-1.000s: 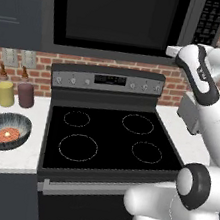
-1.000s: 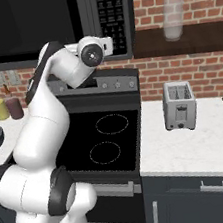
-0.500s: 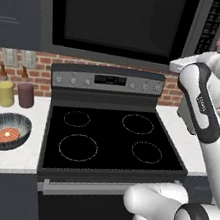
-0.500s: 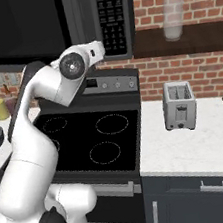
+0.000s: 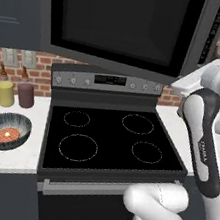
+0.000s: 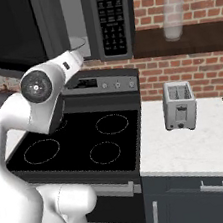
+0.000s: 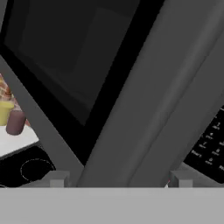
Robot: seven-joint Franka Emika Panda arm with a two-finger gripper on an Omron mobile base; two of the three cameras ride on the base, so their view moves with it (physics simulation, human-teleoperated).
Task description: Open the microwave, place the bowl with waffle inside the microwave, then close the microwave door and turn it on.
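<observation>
Hand view: microwave door [image 7: 131, 87] edge sits between the spread, empty gripper [image 7: 116, 178] fingers; yellow cup [image 7: 4, 112] far left.

Waffle [image 5: 8, 135] in bowl [image 5: 4, 131], left of stove [image 5: 112, 138].

The white counter [image 5: 2, 157], far below and left of the fingers [image 7: 57, 178], carries the bowl [image 5: 4, 131] with the waffle [image 5: 7, 135], plus a yellow cup [image 5: 5, 93] and maroon cup [image 5: 25, 95] behind; right of the stove it bears a silver toaster [image 6: 179, 105].
</observation>
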